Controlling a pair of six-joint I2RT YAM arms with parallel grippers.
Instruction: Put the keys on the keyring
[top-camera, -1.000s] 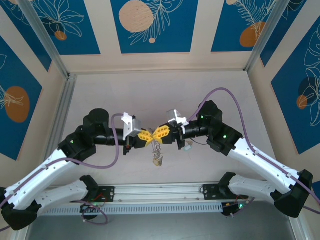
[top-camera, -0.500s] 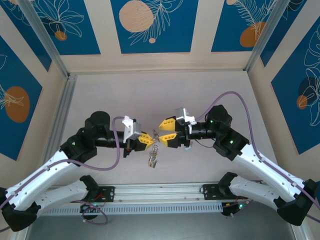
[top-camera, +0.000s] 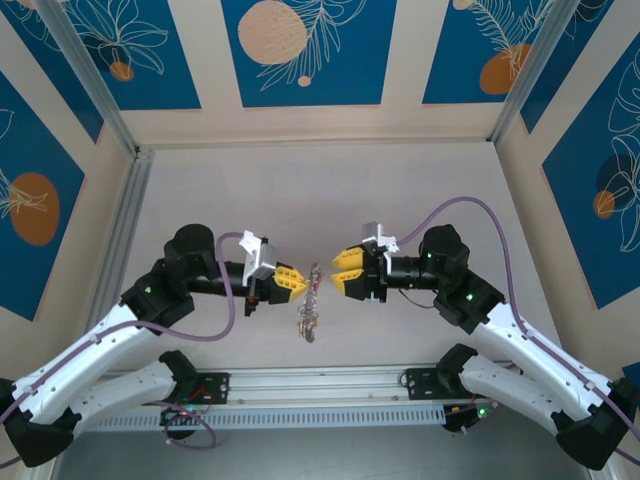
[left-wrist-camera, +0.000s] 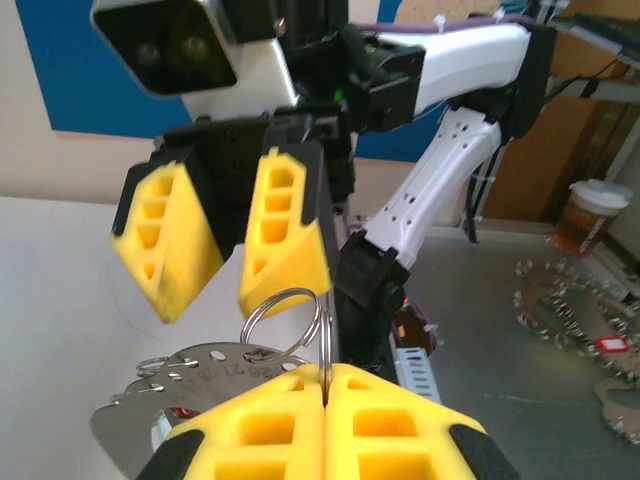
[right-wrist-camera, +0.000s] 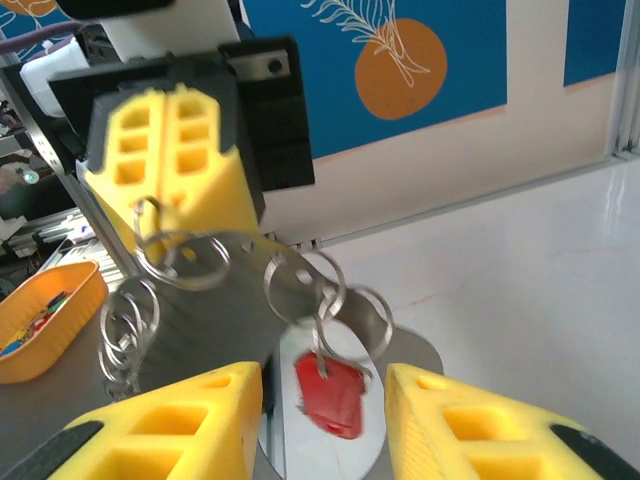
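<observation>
Keyring hung at the middle of my overhead view, a little toward 6 o'clock. From the right wrist camera I saw it as a wide, flat piece of grey metal with small silvery wire loops strung along its rim. A red key dangled from one of them. The left jaws, at its 9 o'clock, were pressed fully together on one thin loop at the top of the bunch, and the rest hung below that grip. The right jaws, at its 3 o'clock, stood partly open and held nothing, close to the bunch but apart from it.

Underneath lay a pale, matt surface. Cream walls carrying blue panels, drawn with white leaves and orange discs, closed it in at 9, 12 and 3 o'clock. An aluminium rail ran along 6 o'clock.
</observation>
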